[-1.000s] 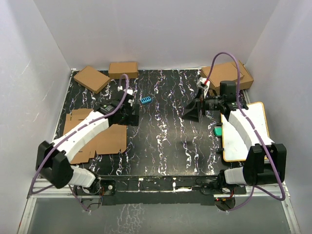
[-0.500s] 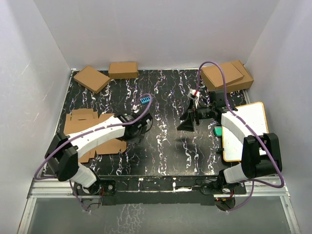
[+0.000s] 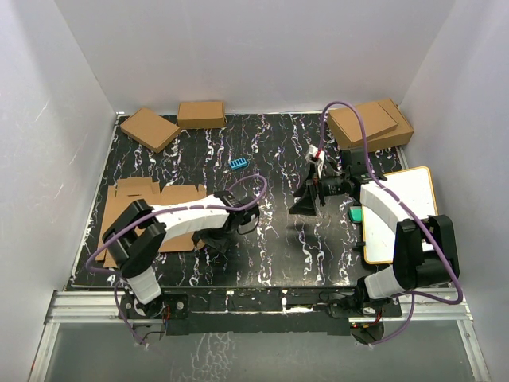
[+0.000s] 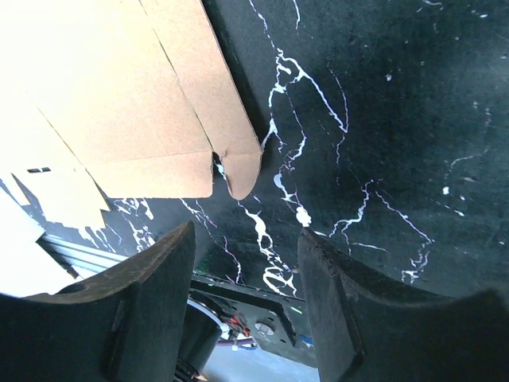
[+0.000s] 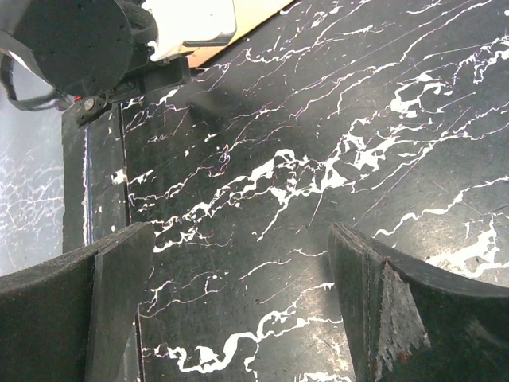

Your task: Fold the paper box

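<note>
The paper box (image 3: 131,195) lies flat on the left, one flap corner just beyond the left gripper (image 4: 246,243), half spread and empty. Pinching here may miss the thin flap and shove the sheet away.

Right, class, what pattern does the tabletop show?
The tabletop is black, white-veined marble; top external view.

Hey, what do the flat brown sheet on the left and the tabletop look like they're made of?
The sheet looks like plain brown cardboard: matte, with pressed crease lines and cut flaps. The tabletop is black with white marble-like veins and looks smooth. Whether it is stone or a printed covering cannot be told.
</note>
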You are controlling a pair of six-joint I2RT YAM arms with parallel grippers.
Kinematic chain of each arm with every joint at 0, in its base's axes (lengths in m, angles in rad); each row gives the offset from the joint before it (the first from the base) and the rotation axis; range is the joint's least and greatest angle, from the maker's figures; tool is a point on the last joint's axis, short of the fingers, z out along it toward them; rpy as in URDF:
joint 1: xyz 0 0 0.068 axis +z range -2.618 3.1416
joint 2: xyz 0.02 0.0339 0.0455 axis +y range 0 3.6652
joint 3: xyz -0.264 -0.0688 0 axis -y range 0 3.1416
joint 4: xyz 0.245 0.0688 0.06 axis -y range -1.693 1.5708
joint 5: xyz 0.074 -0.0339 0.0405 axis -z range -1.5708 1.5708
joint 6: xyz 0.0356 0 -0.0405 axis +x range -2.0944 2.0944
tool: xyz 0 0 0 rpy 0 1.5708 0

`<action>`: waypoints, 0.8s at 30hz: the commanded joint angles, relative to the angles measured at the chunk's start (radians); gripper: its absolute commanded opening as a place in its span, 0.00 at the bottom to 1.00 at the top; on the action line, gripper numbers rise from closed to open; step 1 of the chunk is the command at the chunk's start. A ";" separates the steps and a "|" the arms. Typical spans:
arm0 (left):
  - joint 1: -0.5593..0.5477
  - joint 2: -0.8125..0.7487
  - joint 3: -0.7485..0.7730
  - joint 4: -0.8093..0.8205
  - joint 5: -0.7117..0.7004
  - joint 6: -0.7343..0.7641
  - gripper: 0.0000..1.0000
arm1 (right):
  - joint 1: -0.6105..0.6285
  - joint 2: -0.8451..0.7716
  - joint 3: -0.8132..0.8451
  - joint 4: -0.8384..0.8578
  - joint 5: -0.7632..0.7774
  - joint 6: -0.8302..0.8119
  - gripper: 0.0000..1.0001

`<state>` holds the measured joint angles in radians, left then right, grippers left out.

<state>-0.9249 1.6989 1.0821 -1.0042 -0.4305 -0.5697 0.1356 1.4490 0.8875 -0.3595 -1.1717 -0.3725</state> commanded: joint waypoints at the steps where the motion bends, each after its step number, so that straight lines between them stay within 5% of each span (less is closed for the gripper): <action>1: -0.015 0.031 0.015 -0.053 -0.048 -0.024 0.52 | -0.007 0.005 0.052 -0.012 -0.016 -0.065 0.99; 24: -0.006 0.160 -0.002 0.023 -0.140 0.004 0.35 | -0.105 -0.007 0.069 -0.050 -0.098 -0.074 0.99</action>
<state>-0.9333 1.8576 1.0824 -0.9947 -0.5407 -0.5694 0.0410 1.4616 0.9157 -0.4454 -1.2106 -0.4137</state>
